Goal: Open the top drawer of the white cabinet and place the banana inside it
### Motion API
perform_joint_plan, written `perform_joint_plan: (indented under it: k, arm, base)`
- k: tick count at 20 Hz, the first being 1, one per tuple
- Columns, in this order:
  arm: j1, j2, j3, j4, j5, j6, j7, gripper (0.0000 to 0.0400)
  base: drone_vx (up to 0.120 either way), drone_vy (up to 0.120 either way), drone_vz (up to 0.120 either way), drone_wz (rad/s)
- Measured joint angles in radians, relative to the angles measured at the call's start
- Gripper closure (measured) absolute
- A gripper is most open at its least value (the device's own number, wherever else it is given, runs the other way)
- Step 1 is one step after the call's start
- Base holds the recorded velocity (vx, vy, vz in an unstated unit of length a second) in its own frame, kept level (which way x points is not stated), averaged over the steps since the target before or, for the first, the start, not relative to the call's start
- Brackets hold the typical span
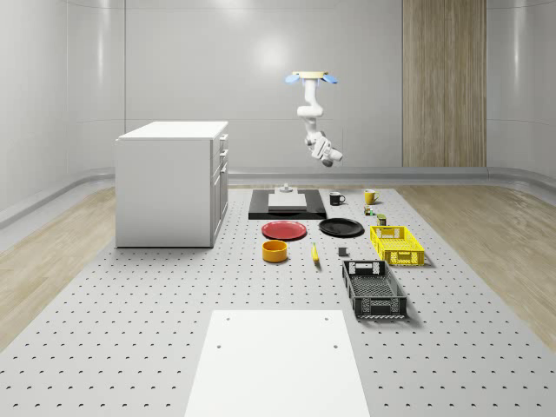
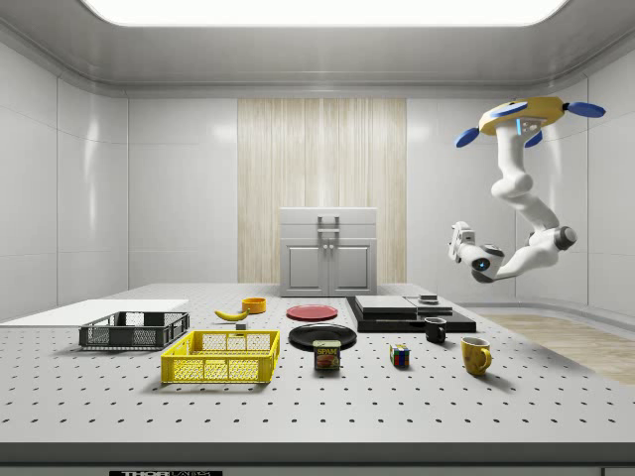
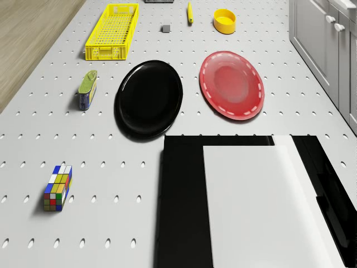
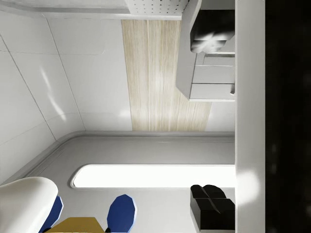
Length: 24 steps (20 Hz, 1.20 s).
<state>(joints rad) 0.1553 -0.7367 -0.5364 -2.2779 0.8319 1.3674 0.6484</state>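
The white cabinet (image 1: 171, 184) stands on the whole-scene view's left, and its drawer fronts (image 2: 328, 229) sit flush with its face. The small yellow banana (image 1: 314, 253) lies flat on the table between an orange-yellow bowl (image 1: 274, 251) and the crates; it also appears as the banana (image 2: 232, 314) and the banana (image 3: 189, 12). The drone (image 1: 313, 78) hovers high over the black platform's end of the table. Its arm hangs bent, with the gripper (image 1: 330, 159) in mid-air, well above the table and far from the banana and cabinet. The gripper (image 2: 459, 242) holds nothing that I can see.
A black platform (image 3: 181, 201) with a white block lies under the drone. Beyond it lie a red plate (image 3: 231, 84), a black plate (image 3: 149, 97), a yellow crate (image 3: 112, 30), a can (image 3: 87, 89) and a Rubik's cube (image 3: 58, 187). A black crate (image 1: 373, 288) and two mugs (image 1: 336, 198) are nearby.
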Motion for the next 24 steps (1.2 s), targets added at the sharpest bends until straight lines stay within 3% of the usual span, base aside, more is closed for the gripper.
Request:
perform_joint_plan:
  k: [8,24]
  arm:
    - [0.1,-0.041,-0.135,-0.105,0.166,0.028,-0.026,0.0]
    - [0.223,-0.12,-0.221,-0.146,0.168,0.109,0.0,0.0]
  base:
    - [0.12,-0.105,0.12,0.0]
    - [0.12,-0.12,0.12,0.0]
